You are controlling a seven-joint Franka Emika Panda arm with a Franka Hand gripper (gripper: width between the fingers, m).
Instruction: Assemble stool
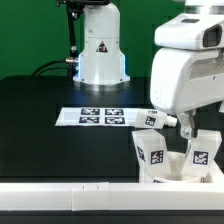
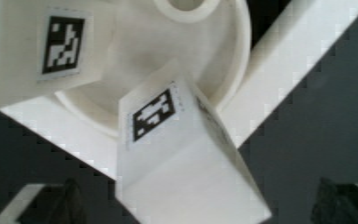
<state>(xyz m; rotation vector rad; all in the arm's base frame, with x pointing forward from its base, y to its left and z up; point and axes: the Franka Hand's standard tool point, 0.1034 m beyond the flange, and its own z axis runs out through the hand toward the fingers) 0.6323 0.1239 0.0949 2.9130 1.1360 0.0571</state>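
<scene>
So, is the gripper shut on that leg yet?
Open: in the wrist view both fingers stand apart from the leg, gaps either side.

The marker board [image 1: 100, 117] lies on the table [image 1: 40, 110]; the stool [image 1: 150, 150] sits nearer, toward the exterior view's right.

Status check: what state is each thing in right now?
tool: open, straddling the leg without touching it.
leg: tilted, in front of the seat; whether attached, cannot tell.
seat: round face toward the wrist camera.
marker board: flat on the table.
</scene>
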